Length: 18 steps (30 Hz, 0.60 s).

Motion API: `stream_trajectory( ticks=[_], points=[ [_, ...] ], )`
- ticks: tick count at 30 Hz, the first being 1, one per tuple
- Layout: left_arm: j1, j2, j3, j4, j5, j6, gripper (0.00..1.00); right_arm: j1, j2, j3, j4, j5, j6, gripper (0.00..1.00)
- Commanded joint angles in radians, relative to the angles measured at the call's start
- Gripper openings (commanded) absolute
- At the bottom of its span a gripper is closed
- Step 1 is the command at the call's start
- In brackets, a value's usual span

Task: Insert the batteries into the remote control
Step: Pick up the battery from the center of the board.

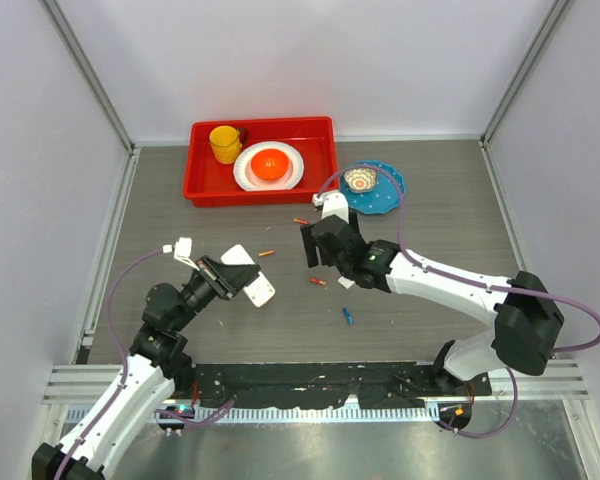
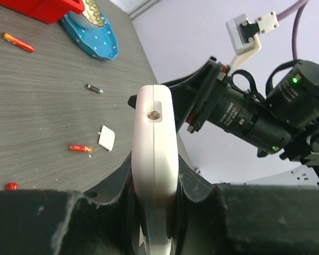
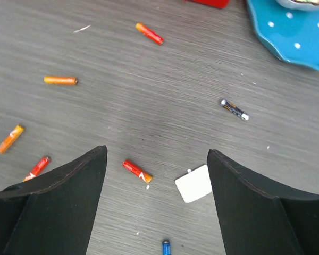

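The left tool (image 2: pixel 155 183) is clamped on the white remote control (image 2: pixel 155 122), held flat above the tabletop (image 1: pixel 430 210) toward its 8 o'clock side. The right tool (image 3: pixel 157 154) hangs empty, jaws spread wide, over scattered batteries (image 3: pixel 137 171). A small white flat piece (image 3: pixel 194 184) lies at 3 o'clock of the nearest.

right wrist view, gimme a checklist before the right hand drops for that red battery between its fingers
1. Right hand open: ok.
2. Red battery lying between its fingers, uncovered: ok.
3. Small white cover piece clear of the battery: ok, apart, but close to one finger.
4. Left hand shut on the remote control: ok.
5. Remote's battery bay open and facing up: cannot tell, though a broad face is up.
6. Battery's plus end: cannot tell.
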Motion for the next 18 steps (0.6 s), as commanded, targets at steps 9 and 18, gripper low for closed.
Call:
stream_trajectory(
  ticks=[9, 18],
  points=[
    [0.004, 0.043, -0.042, 0.22, 0.175, -0.047, 0.0, -0.007, 0.01, -0.044, 0.074, -0.527, -0.499, 0.58],
    [0.004, -0.037, -0.04, 0.108, 0.143, -0.021, 0.0, -0.004, 0.135, -0.075, 0.12, -0.512, -0.548, 0.56]
  ],
)
